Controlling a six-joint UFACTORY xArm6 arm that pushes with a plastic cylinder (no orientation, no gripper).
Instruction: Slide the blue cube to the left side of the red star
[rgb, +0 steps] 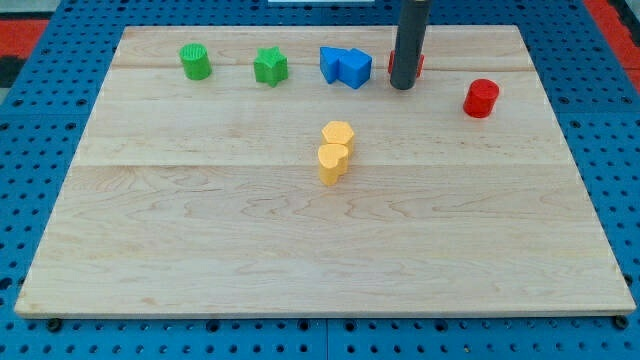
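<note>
Two blue blocks sit side by side near the view's top middle: a blue angular block on the left, touching a blue cube on the right. The red star (417, 65) is mostly hidden behind the dark rod; only red slivers show at the rod's left and right edges. My tip (402, 86) rests on the board just to the right of the blue pair, apart from it, in front of the red star.
A green cylinder (195, 62) and a green star (270, 67) stand at the top left. A red cylinder (481, 98) stands at the right. Two yellow blocks (335, 150) touch near the board's middle. The wooden board (200, 250) lies on a blue pegboard.
</note>
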